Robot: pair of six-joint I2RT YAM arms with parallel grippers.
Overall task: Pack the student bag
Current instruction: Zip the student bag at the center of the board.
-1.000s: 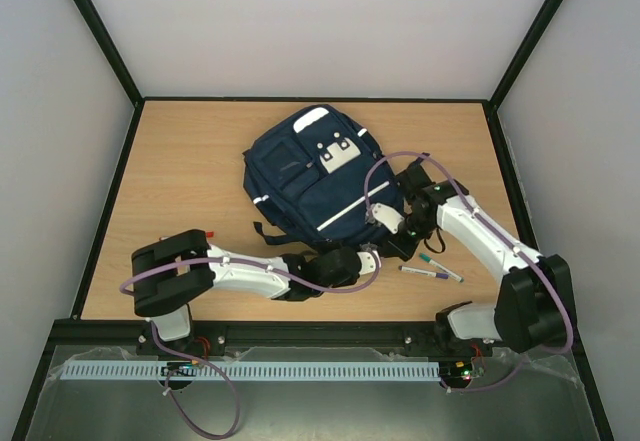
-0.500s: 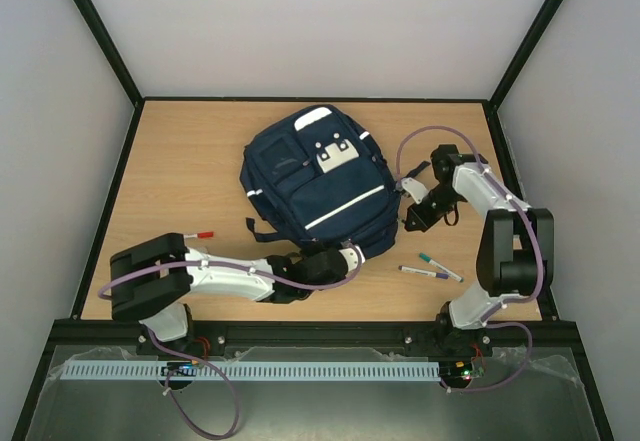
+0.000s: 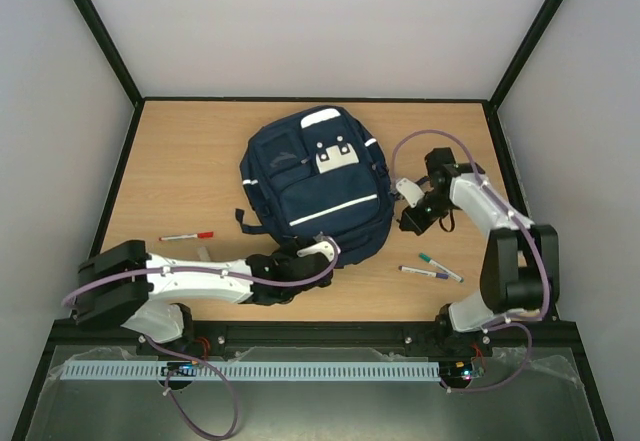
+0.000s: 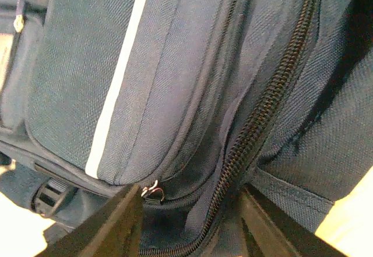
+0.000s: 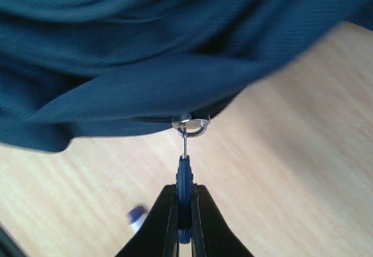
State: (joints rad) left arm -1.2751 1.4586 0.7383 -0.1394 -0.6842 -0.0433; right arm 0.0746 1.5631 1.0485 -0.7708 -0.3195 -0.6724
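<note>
Student bag [image 3: 315,186]: navy, lying flat on the wooden table [image 3: 190,161], white-striped front face up, grey-white buckle patch toward its far end. Dark strap trailing off the bag's left near corner.

Left gripper [image 3: 322,252]: at the bag's near edge, pressed close to the fabric. Left wrist view: the left gripper [image 4: 191,194] has its fingers spread apart, one either side of a fold of bag cloth. Long dark zipper track [image 4: 262,111] runs up the bag from between them. Small silver slider [image 4: 152,192] just beside one fingertip. Cannot tell whether the pads touch the cloth; nothing is pinched.

Right gripper [image 3: 408,221]: at the bag's right side, near its lower corner. Right wrist view: the right gripper [image 5: 184,190] is clamped tight on a thin blue zipper pull [image 5: 184,178]. The pull hangs from a metal ring [image 5: 189,126] at the bag's edge, and the navy cloth is drawn up in folds above it.

Loose items: red marker [image 3: 186,235] on the table left of the bag, well apart from it. Green marker [image 3: 440,267] and purple marker [image 3: 424,273] lying close together off the bag's near right corner.
</note>
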